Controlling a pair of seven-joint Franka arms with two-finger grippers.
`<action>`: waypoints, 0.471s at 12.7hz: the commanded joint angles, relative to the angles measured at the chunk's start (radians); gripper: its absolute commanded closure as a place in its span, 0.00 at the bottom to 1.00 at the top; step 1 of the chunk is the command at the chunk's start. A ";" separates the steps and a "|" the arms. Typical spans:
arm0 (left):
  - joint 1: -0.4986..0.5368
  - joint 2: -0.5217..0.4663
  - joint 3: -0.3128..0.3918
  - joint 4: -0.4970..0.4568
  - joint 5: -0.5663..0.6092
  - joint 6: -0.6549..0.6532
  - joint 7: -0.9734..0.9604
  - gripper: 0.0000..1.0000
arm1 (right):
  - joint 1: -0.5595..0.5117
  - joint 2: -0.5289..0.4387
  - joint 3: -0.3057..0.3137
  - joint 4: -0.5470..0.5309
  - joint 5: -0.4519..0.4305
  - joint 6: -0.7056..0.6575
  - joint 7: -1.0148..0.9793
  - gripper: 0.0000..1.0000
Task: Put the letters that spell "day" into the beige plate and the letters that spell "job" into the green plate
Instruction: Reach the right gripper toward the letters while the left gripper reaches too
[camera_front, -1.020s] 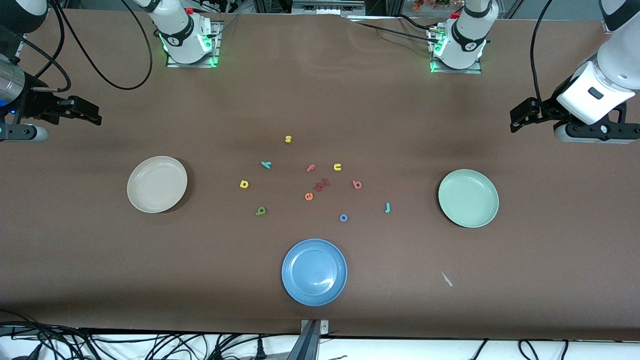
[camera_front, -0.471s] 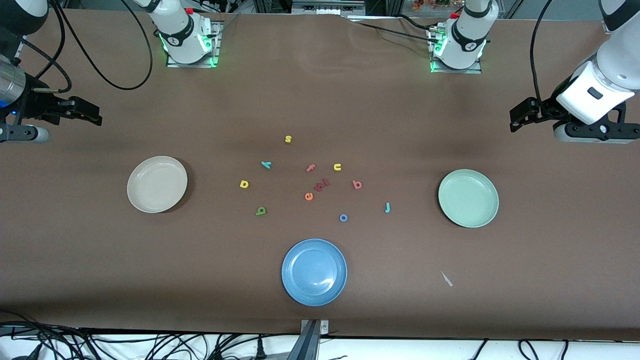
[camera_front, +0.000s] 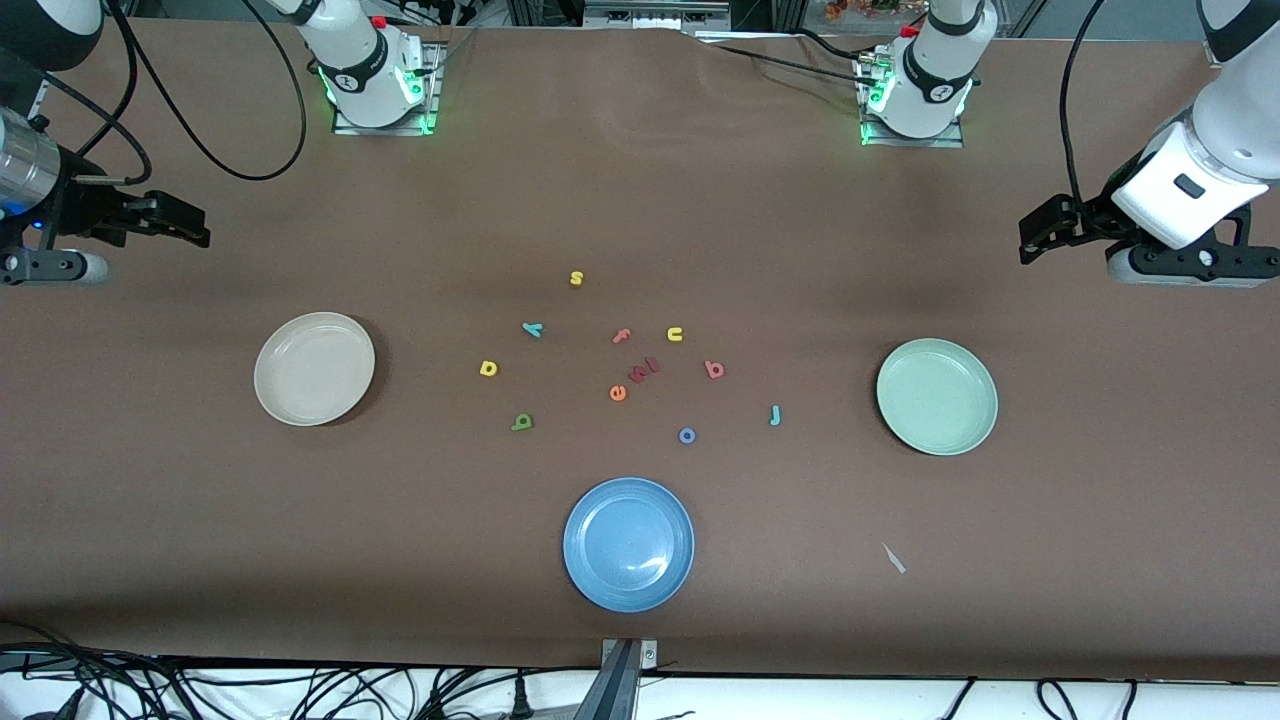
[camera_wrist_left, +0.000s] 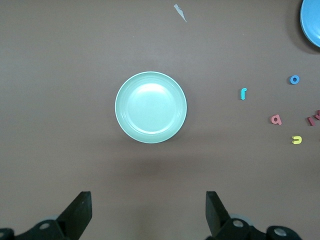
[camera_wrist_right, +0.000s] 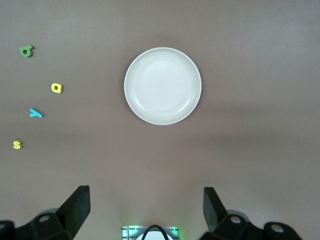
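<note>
Both plates bare: beige plate (camera_front: 314, 368) toward right arm's end, green plate (camera_front: 937, 396) toward left arm's. All letters loose mid-desk (camera_front: 640, 200) between them. Left gripper (camera_wrist_left: 145, 215) and right gripper (camera_wrist_right: 145, 212) wide, waiting aloft.

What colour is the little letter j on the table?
The j is teal-blue. It shows best in the front view, lying beside the green plate.

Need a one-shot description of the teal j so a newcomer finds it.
Start at the green plate toward the left arm's end of the table. The nearest letter to it is the teal j. The red b lies farther from the camera; the blue o is a ring.
</note>
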 joint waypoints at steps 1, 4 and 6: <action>-0.004 0.020 -0.014 0.030 -0.001 -0.025 0.009 0.00 | 0.026 0.010 0.012 0.011 -0.012 -0.015 -0.018 0.00; -0.036 0.045 -0.018 0.030 -0.005 -0.055 0.015 0.00 | 0.057 0.057 0.017 0.014 0.026 -0.007 -0.033 0.00; -0.080 0.069 -0.018 0.030 -0.011 -0.064 0.018 0.00 | 0.083 0.088 0.017 0.014 0.034 -0.007 -0.033 0.00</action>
